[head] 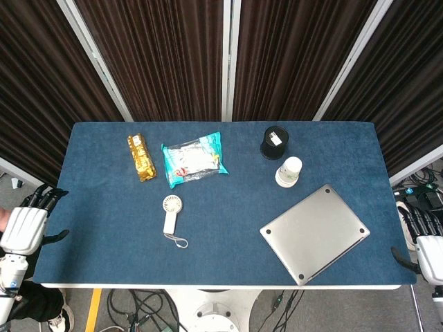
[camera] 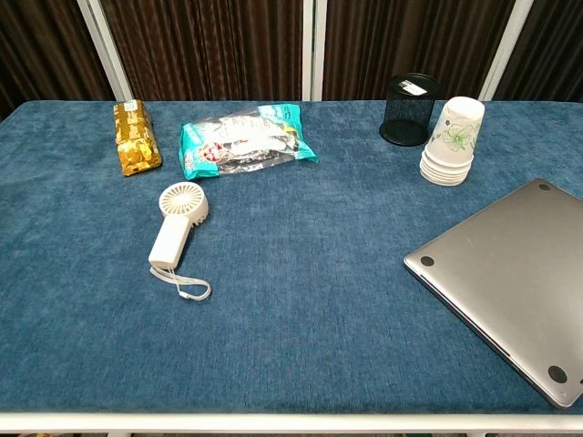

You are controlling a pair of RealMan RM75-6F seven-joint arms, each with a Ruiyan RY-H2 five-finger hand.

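- Both hands hang off the table (head: 97,249): left hand (head: 26,227) past its left edge, right hand (head: 428,249) past its right edge, fingers loosely apart, holding nothing.
- Gold packet lies nearest the left hand; laptop (head: 315,232) reaches the right front edge.

No wording can be read anywhere in either view. Red and dark print is carried on the teal snack bag (camera: 246,138), and a pattern on the gold packet (camera: 135,137), but both are too small and blurred to be made out. A white label in the black mesh cup (camera: 409,109) and a green floral motif on the paper cups (camera: 453,142) are seen, without legible text.
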